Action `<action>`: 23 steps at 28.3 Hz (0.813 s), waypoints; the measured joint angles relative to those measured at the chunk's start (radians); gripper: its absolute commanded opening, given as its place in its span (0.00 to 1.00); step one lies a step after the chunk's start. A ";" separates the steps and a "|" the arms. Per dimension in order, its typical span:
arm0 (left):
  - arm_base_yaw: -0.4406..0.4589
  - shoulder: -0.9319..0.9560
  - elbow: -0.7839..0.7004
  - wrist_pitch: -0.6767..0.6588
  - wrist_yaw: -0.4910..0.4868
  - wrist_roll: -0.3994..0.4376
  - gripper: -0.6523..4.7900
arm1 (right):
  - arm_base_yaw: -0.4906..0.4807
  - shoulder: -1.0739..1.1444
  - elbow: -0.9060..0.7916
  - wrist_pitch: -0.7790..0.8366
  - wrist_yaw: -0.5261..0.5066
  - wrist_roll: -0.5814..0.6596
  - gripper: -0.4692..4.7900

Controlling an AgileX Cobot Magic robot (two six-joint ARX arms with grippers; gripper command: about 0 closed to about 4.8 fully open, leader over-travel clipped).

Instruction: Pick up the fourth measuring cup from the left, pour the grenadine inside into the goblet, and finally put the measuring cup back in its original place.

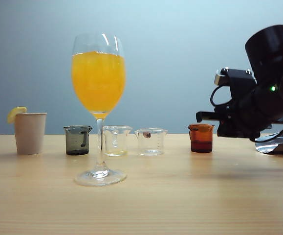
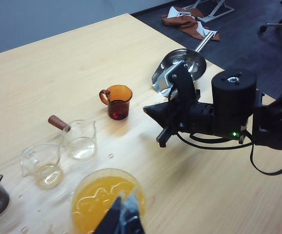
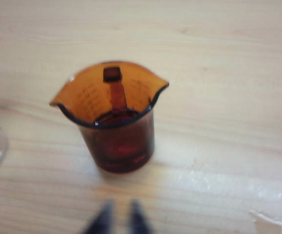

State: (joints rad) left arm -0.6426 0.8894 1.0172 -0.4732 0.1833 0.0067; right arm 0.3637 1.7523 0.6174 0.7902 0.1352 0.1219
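The fourth measuring cup (image 1: 201, 138), small and amber-orange, stands upright on the table at the right end of the row of cups. Dark red grenadine (image 3: 117, 146) fills its lower part. My right gripper (image 1: 200, 116) hovers just to the right of the cup at rim height, shut and holding nothing. In the right wrist view its tips (image 3: 120, 219) sit a short way from the cup (image 3: 112, 117). The goblet (image 1: 98, 78), tall, stemmed and filled with orange juice, stands left of centre. My left gripper (image 2: 123, 214) hangs above the goblet's mouth (image 2: 102, 197), shut and empty.
A beige paper cup with a lemon slice (image 1: 30, 132) stands far left, then a smoky grey cup (image 1: 77, 140) and two clear cups (image 1: 116, 140) (image 1: 151, 142). A metal scoop (image 2: 179, 66) lies behind the right arm. Small droplets dot the table near the clear cups.
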 measured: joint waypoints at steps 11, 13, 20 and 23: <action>-0.021 0.016 0.000 -0.011 -0.003 -0.009 0.11 | -0.001 0.161 0.081 0.117 -0.027 -0.061 1.00; -0.037 0.016 0.000 -0.037 0.000 -0.012 0.11 | -0.001 0.208 0.125 0.119 -0.026 -0.064 1.00; -0.034 0.016 0.000 -0.099 -0.004 -0.019 0.11 | -0.028 0.338 0.279 0.137 -0.006 -0.074 1.00; -0.035 0.016 0.000 -0.103 -0.004 -0.019 0.11 | -0.033 0.359 0.306 0.133 -0.005 -0.073 1.00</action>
State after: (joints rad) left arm -0.6773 0.9058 1.0172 -0.5758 0.1791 -0.0124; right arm 0.3305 2.1109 0.9230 0.9234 0.1303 0.0490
